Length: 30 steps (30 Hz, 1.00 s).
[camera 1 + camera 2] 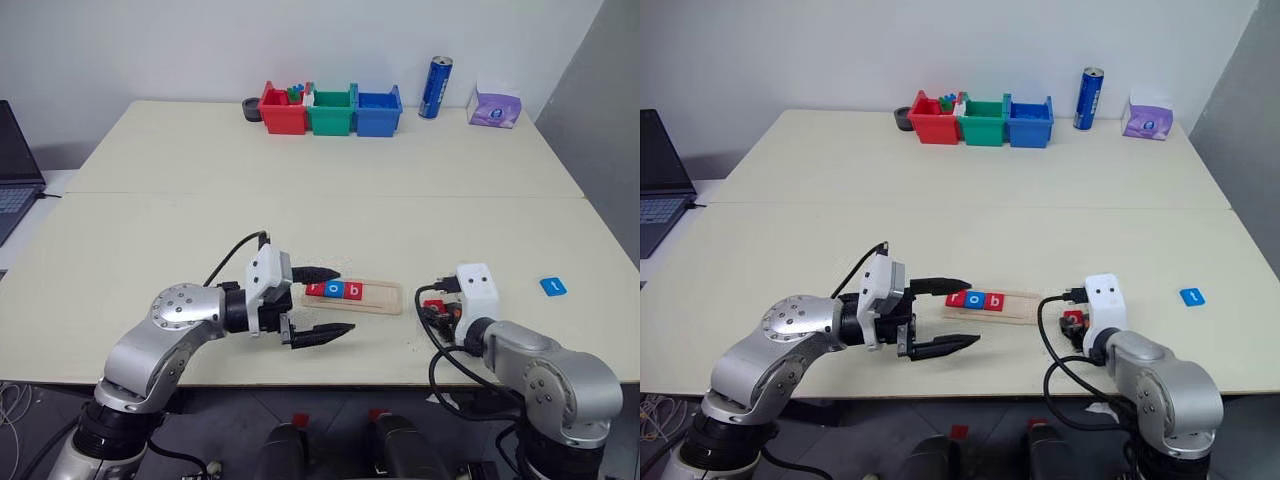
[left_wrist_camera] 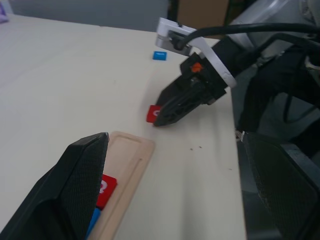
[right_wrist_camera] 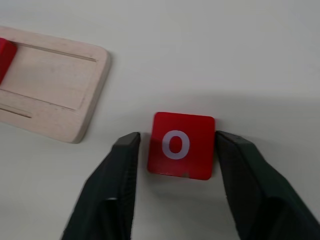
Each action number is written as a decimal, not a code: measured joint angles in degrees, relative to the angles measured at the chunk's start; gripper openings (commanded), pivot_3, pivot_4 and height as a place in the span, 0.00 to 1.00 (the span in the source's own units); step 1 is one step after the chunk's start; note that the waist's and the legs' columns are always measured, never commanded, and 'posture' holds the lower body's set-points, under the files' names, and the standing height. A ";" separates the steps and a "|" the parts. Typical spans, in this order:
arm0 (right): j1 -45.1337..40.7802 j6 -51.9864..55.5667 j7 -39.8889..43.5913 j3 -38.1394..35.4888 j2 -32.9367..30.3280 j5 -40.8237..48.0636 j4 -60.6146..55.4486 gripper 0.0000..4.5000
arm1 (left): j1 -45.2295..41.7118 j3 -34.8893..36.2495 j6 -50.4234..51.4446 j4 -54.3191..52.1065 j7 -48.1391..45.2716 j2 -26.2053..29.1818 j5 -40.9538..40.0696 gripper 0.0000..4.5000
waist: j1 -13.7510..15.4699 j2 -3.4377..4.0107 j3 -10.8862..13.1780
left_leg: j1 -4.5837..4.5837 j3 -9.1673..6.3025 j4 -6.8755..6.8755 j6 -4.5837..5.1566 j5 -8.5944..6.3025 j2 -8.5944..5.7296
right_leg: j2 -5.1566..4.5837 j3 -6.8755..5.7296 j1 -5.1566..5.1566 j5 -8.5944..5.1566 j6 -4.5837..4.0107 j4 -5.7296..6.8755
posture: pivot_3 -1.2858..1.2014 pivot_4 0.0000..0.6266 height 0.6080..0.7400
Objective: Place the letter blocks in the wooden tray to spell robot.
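Note:
The wooden tray [image 1: 385,297] lies near the table's front edge. Its left part holds three letter blocks: red "r" [image 1: 316,290], blue "o" [image 1: 335,291] and red "b" [image 1: 353,292]. My left gripper [image 1: 322,303] stands open just left of the tray's left end, holding nothing. A red "o" block [image 3: 181,145] lies flat on the table right of the tray, between the fingers of my right gripper [image 3: 177,150]. That gripper is open, with a thin gap at one side of the block. A blue "t" block [image 1: 552,286] lies alone further right.
Red [image 1: 283,110], green [image 1: 331,112] and blue [image 1: 378,112] bins stand in a row at the table's far edge. Beside them are a blue can [image 1: 435,87] and a purple tissue pack [image 1: 495,106]. A laptop [image 1: 15,170] sits at the far left.

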 measured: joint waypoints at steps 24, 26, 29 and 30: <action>0.42 -78.25 59.35 10.53 -39.29 -0.34 39.01 1.00 | -1.54 -0.59 -7.49 5.22 -5.39 0.20 2.84 1.00 | 0.10 0.01 0.13 | -0.11 0.09 0.06 0.03 -0.01 -0.03 | -0.02 0.04 -0.06 -0.02 0.03 -0.06 | 0.52 0.24 1.00; -1.44 -81.14 60.20 11.49 -38.22 -1.07 42.38 1.00 | -1.65 -0.84 -7.82 5.29 -5.61 0.18 3.20 1.00 | 0.11 0.01 0.13 | -0.08 0.09 0.06 0.03 -0.01 -0.03 | -0.02 0.05 -0.05 -0.02 0.03 -0.03 | 0.52 0.24 1.00; -3.69 -85.14 61.34 13.11 -36.83 -3.06 47.25 1.00 | -1.85 -1.00 -8.57 5.41 -6.31 0.25 3.69 1.00 | 0.21 0.01 0.13 | -0.08 0.09 0.08 0.02 -0.01 -0.03 | -0.02 0.04 -0.04 -0.02 0.02 -0.02 | 0.52 0.24 1.00; -3.94 -86.21 61.64 13.69 -36.78 -3.55 48.63 1.00 | -1.97 -1.00 -8.63 5.42 -6.72 0.35 3.72 1.00 | 0.23 0.01 0.13 | -0.09 0.09 0.08 0.02 -0.01 -0.04 | -0.03 0.05 -0.04 -0.01 0.02 -0.03 | 0.52 0.24 1.00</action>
